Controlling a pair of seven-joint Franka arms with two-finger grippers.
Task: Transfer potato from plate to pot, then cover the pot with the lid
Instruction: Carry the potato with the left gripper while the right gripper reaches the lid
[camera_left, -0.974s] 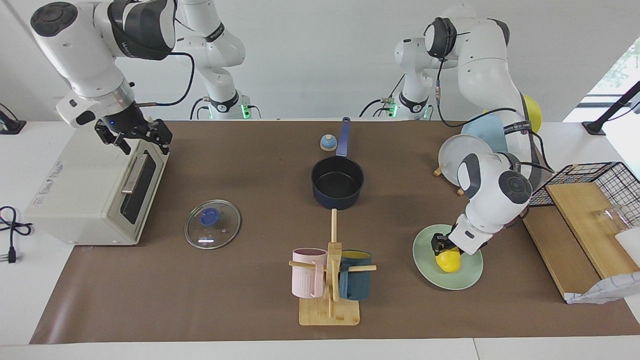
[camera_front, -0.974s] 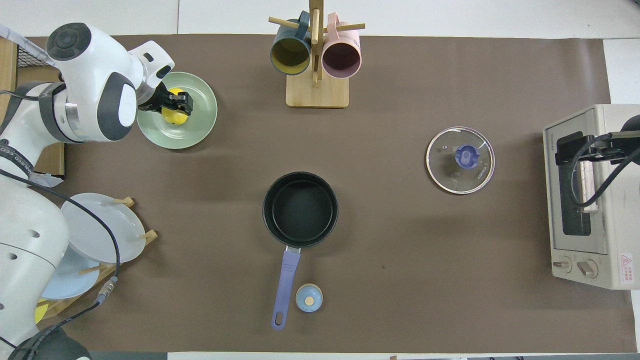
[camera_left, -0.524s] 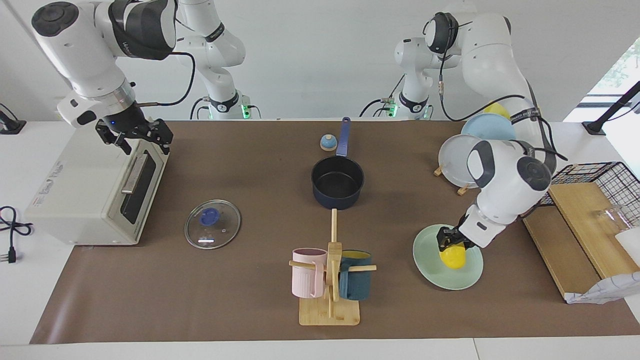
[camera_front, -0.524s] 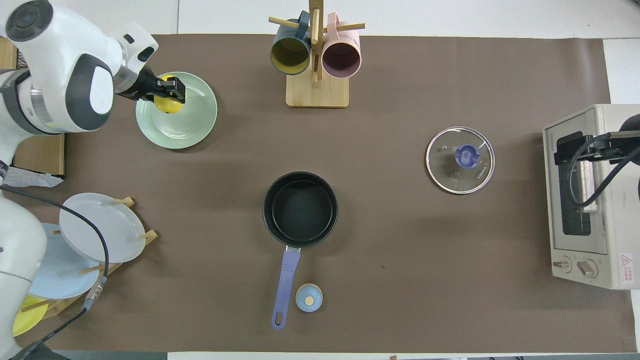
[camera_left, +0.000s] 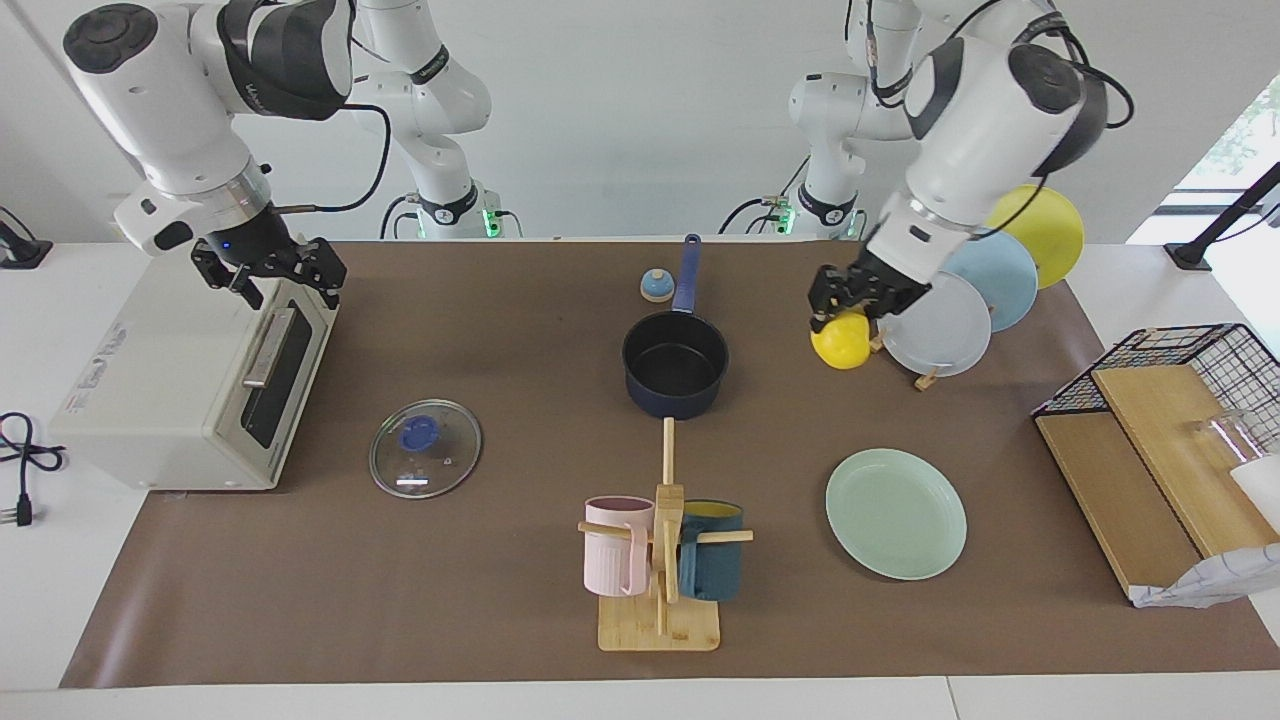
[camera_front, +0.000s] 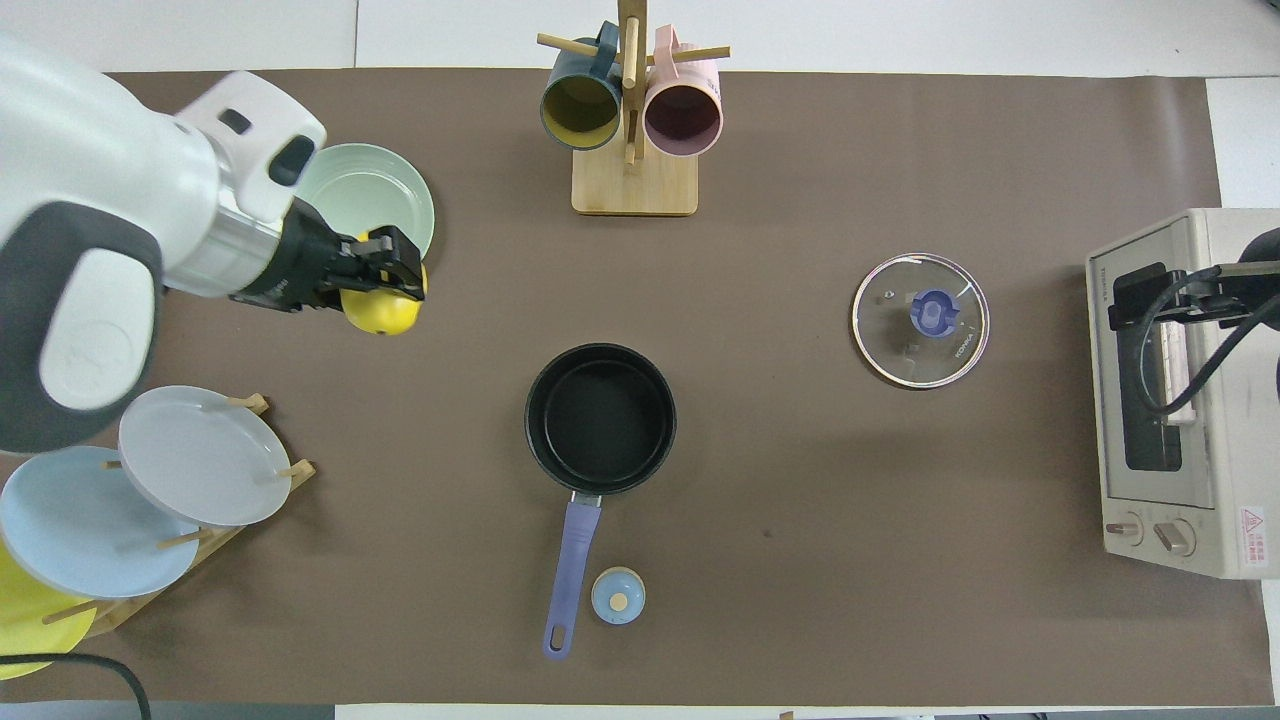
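The left gripper (camera_left: 846, 308) is clamped on the potato (camera_left: 841, 342) and holds it up in the air, the yellow lump hanging below the fingertips. In the overhead view the potato (camera_front: 380, 310) sits partly over the plate's lower right rim. The green plate (camera_left: 896, 512) lies flat toward the left arm's end of the table, with nothing on it. The pot (camera_left: 675, 365) stands near the middle of the mat, uncovered, its blue handle pointing toward the robots. A small bell (camera_left: 656, 286) sits just beside that handle.

The lid (camera_left: 425, 447) rests flat on the mat toward the right arm's end, well apart from the pot, knob up. The right gripper (camera_left: 270, 272) waits over the top front edge of the toaster oven (camera_left: 170, 380); its fingers appear spread, though from this angle the tips are hard to read, and it holds nothing.

A mug rack (camera_left: 662, 560) with a pink mug and a dark teal mug stands farther from the robots than the pot. Upright plates (camera_left: 945, 320) stand in a rack beside the raised potato.
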